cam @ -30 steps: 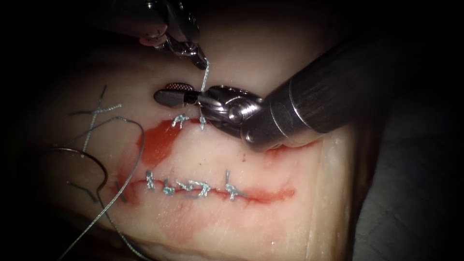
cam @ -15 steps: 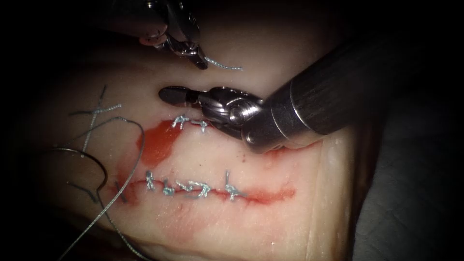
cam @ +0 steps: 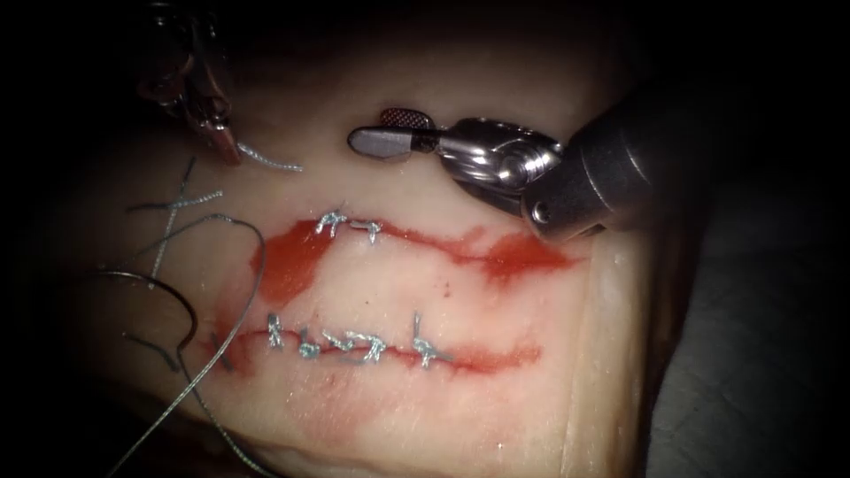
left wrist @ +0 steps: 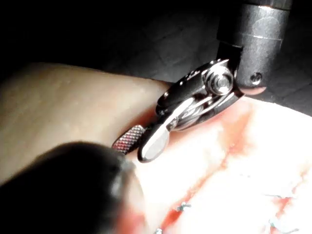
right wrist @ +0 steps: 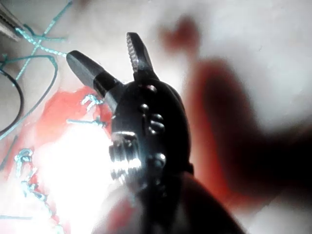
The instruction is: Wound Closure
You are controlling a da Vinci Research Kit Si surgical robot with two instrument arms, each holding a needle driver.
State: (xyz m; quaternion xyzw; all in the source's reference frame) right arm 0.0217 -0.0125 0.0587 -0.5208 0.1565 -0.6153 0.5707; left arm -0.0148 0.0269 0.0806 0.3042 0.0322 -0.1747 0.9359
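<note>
A: Needle?
B: Needle (cam: 181, 314) lies loose on the tissue (cam: 496, 398), left of both cuts, out of the tissue. Its dark curve runs into shadow; tip hard to make out. Thread (cam: 232, 292) trails from it off the lower edge.

A: Who holds it?
B: Nobody. Left tool (cam: 221, 142) pinches a short cut end (cam: 270, 161), far upper left, well apart from the needle. Its jaws are pressed together on that piece; the shaft above is lost in the dark.

A: Right tool?
B: Right tool (cam: 385, 133) hovers above the upper cut (cam: 443, 243), jaws spread, holding nothing. The right wrist view (right wrist: 109, 61) shows the gap plainly, one toothed jaw, one smooth. The left wrist view also shows it (left wrist: 141, 142), partly behind a dark blurred mass.

A: Since before?
B: A second ago the thread ran taut from the left tool down to the upper knot, through the right jaws. Now it's cut; the left tool moved away left with the piece, the right pulled back right.

A: Stitches?
B: Knot (cam: 341, 223) on the upper cut, a row of stitches (cam: 354, 343) on the lower cut (cam: 496, 357). Red fluid (cam: 292, 261) pools at the upper cut's left end. Loose thread bits (cam: 177, 202) lie left, dim.
</note>
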